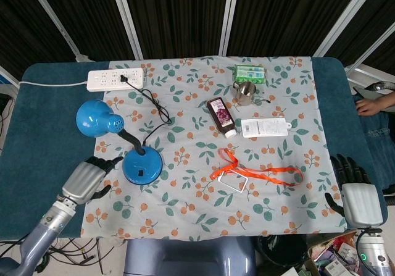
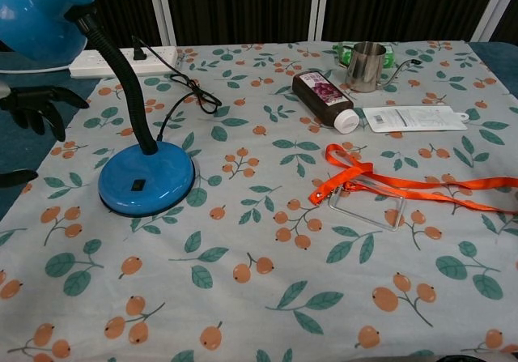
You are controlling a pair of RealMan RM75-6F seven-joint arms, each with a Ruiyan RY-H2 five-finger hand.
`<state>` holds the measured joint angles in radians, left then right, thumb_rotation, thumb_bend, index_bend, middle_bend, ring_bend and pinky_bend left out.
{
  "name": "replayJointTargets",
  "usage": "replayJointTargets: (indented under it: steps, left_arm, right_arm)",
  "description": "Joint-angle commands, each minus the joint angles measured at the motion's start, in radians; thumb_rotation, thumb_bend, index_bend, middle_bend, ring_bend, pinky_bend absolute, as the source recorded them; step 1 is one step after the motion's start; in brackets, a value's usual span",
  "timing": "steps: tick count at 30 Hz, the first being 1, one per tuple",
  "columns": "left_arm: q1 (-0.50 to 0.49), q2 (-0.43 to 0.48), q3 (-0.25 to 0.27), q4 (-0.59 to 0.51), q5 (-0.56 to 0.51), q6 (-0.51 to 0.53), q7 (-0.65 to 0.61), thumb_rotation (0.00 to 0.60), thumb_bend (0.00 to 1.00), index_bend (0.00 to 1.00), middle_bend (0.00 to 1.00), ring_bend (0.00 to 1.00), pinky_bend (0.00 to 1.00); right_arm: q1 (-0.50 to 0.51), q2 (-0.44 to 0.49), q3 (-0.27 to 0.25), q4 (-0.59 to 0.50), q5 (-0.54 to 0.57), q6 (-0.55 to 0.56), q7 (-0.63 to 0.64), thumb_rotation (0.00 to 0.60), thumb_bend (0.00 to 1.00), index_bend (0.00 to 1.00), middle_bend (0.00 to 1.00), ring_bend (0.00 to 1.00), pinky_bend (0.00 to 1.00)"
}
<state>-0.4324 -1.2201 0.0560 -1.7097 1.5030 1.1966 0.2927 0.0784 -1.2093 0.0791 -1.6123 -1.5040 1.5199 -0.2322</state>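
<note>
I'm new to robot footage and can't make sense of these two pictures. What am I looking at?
A two-armed robot at a table, seen by its own cameras: the head view looks down, the chest view looks across. Its left hand hangs open beside the blue desk lamp, holding nothing. The right hand hovers over the table's near right corner, also empty. On the floral cloth lie a power strip, a dark bottle, a metal cup, and an orange lanyard.
</note>
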Motion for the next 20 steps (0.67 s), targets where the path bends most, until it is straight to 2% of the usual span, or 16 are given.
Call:
replayJointTargets:
  steps: [1, 6, 10, 14, 20]
  left_arm:
    - [0.051, 0.066, 0.032, -0.040, 0.019, 0.060, -0.025, 0.600, 0.27, 0.08, 0.19, 0.16, 0.23]
    - [0.116, 0.112, 0.055, -0.042, 0.022, 0.144, -0.067, 0.600, 0.27, 0.08, 0.17, 0.13, 0.17]
    - [0.187, 0.118, 0.055, 0.009, 0.009, 0.244, -0.139, 0.600, 0.27, 0.07, 0.15, 0.11, 0.14]
    - [0.231, 0.105, 0.035, 0.080, -0.020, 0.301, -0.212, 0.600, 0.27, 0.08, 0.14, 0.09, 0.13]
    - [0.254, 0.102, 0.012, 0.138, 0.008, 0.368, -0.266, 0.600, 0.27, 0.09, 0.13, 0.08, 0.11]
  right_arm:
    - [0.000, 0.000, 0.000, 0.000, 0.001, 0.001, 0.000, 0.600, 0.18, 0.01, 0.06, 0.07, 0.17]
    - [-0.001, -0.001, 0.000, -0.001, 0.000, 0.002, -0.001, 0.600, 0.18, 0.01, 0.06, 0.07, 0.17]
    - [-0.002, -0.001, 0.000, -0.001, -0.001, 0.003, -0.003, 0.600, 0.18, 0.01, 0.06, 0.07, 0.17]
    - [-0.002, -0.001, 0.000, -0.002, -0.001, 0.004, -0.004, 0.600, 0.18, 0.01, 0.06, 0.07, 0.17]
    - [-0.001, -0.001, -0.002, -0.001, -0.003, 0.003, -0.007, 0.600, 0.18, 0.01, 0.06, 0.07, 0.17]
